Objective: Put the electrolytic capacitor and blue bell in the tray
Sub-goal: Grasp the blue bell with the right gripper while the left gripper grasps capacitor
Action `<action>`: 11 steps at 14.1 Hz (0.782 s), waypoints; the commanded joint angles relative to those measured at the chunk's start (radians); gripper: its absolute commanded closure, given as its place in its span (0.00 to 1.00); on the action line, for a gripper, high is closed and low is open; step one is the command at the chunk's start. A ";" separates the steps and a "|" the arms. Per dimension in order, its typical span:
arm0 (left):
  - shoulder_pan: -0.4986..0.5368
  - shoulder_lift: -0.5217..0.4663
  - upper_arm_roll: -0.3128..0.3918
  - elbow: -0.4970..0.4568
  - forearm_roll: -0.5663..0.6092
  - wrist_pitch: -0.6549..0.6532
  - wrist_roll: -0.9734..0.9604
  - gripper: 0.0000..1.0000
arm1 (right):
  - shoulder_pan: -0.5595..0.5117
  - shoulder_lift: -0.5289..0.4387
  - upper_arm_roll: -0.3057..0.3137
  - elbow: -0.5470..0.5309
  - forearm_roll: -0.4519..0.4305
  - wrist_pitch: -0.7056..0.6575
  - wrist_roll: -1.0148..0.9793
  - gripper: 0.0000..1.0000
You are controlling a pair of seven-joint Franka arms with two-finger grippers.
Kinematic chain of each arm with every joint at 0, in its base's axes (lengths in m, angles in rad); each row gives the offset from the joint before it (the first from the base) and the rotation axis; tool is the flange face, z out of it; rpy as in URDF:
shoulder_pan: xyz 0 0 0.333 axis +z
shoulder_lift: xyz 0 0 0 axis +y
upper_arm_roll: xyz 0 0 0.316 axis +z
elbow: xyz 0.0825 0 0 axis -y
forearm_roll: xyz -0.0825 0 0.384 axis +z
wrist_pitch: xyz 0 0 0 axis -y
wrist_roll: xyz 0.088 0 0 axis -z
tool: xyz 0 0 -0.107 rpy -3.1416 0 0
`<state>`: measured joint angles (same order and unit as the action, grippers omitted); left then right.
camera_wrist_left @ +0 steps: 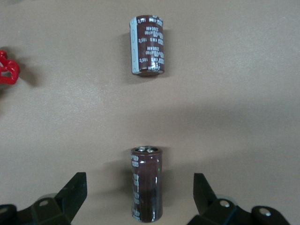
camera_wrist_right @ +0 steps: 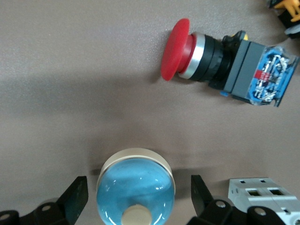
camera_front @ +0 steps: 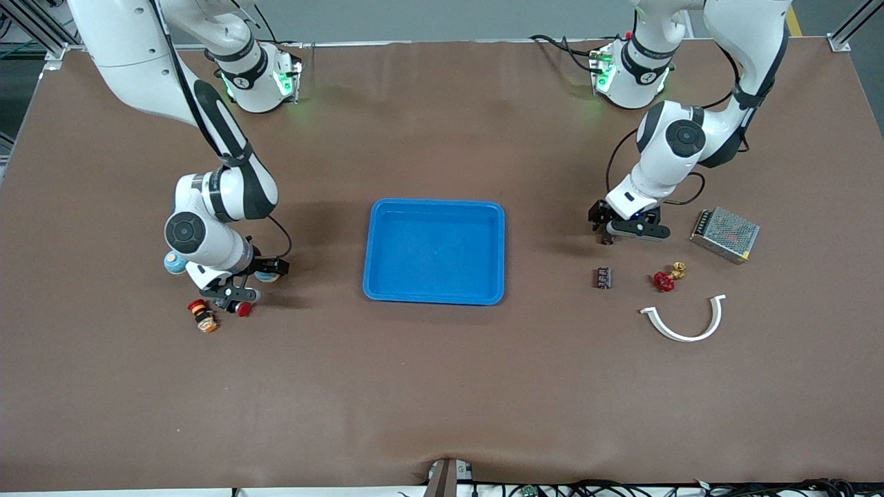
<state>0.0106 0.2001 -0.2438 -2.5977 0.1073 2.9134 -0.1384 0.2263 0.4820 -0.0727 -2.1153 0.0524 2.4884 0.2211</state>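
Now my right gripper [camera_wrist_right: 136, 199] sits wide around the blue bell [camera_wrist_right: 136, 190], holding nothing; squeeze gently. My left gripper [camera_wrist_left: 140, 194] waits open over a capacitor [camera_wrist_left: 146, 187]

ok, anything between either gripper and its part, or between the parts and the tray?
Nothing visible. Left gripper is open around one capacitor; right gripper is open around the blue bell. Bare table lies between both and the tray.

Your front camera: high, facing robot bases, whole table. Left wrist camera: close, looking down on capacitor [camera_wrist_left: 146, 190]. Right wrist camera: close above blue bell [camera_wrist_right: 136, 187]. Wrist views share nothing.
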 commanded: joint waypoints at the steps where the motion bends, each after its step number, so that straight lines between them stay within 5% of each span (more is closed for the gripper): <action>1: 0.008 0.024 -0.003 0.004 0.023 0.039 -0.003 0.00 | 0.005 0.006 -0.004 0.003 -0.013 0.010 0.000 0.29; 5: 0.008 0.032 -0.003 0.004 0.029 0.052 -0.003 0.00 | 0.007 0.006 -0.004 0.005 -0.013 0.010 -0.002 0.65; 11: 0.008 0.038 -0.003 0.004 0.043 0.050 -0.003 0.00 | 0.031 -0.020 -0.004 0.055 -0.003 -0.083 0.018 0.65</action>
<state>0.0105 0.2264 -0.2439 -2.5970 0.1268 2.9467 -0.1384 0.2327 0.4812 -0.0719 -2.0947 0.0523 2.4699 0.2216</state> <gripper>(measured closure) 0.000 0.348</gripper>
